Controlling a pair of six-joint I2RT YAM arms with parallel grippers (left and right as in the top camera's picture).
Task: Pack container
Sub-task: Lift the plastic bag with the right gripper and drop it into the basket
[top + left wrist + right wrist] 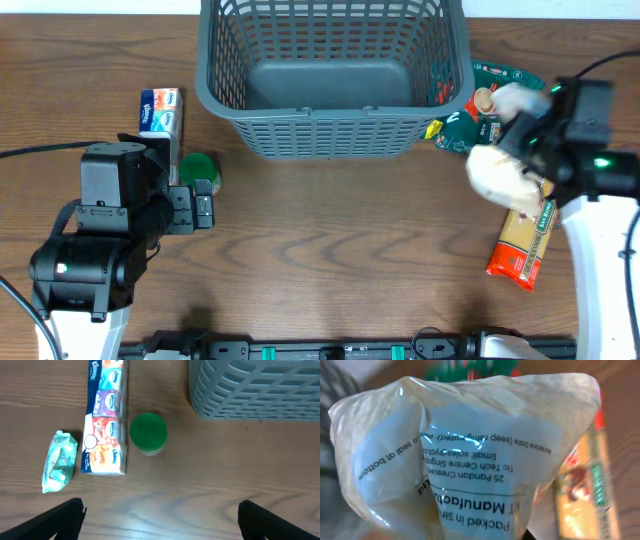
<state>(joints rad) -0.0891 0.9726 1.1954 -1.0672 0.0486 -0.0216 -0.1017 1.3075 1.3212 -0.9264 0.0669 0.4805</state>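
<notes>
A: Basket point(325, 130) first, from overhead: sits upright at the far middle of the table point(330, 250), seemingly with nothing inside.

B: And around it?

A: To its left, a tissue pack point(160, 110) and a green-lidded jar point(197, 168), close by the left gripper point(208, 200). To its right, a green packet point(505, 78) and, nearer the front, a pasta packet point(523, 245). Between those, the right gripper point(522, 148), clamped on a pale plastic bag point(500, 175).

B: Left wrist view?

A: Shows the left gripper point(160, 520) spread wide with nothing between the fingers, hovering short of the jar point(148, 434). Shows the tissue pack point(106, 415) just beside the jar, a small mint packet point(59, 461) further out, and a corner of the basket point(255, 390) at top right.

B: Right wrist?

A: Filled almost wholly by the bag point(470, 460), crinkled and glossy, close against the lens. No fingers visible, yet closed by every sign. Pasta packet point(590, 480) blurred at the right edge.

B: Handling the basket?

A: Probably light and stiff, likely to slide on the wood if bumped. Best taken by the rim or through the wall slots, if at all. Better to lower the soft, slippery bag in from above without knocking the wall.
</notes>
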